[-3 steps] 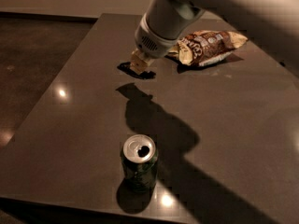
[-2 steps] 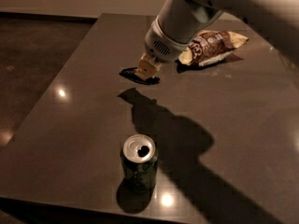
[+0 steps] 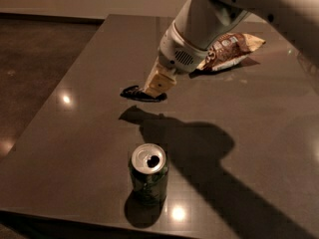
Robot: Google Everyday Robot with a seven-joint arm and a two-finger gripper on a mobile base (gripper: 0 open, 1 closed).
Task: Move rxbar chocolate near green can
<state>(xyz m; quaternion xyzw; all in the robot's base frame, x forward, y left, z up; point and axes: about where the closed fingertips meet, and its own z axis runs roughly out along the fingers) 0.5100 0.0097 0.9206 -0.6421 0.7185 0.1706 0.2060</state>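
The rxbar chocolate (image 3: 135, 93) is a small flat black wrapper at mid-table, held at its right end by my gripper (image 3: 155, 87). The gripper reaches down from the upper right, its tan fingers (image 3: 158, 82) shut on the bar. The bar is held in the air, well above the table surface. The green can (image 3: 148, 177) stands upright near the front edge, silver top with open tab hole, well in front of the bar and apart from it.
A brown-and-cream chip bag (image 3: 230, 51) lies at the back right, partly behind the arm. The dark table (image 3: 75, 133) has its left edge well to the left of the bar and its front edge just below the can. The arm's shadow falls right of the can.
My gripper has moved forward toward the can, carrying the black bar with it. The can and the chip bag have not moved.
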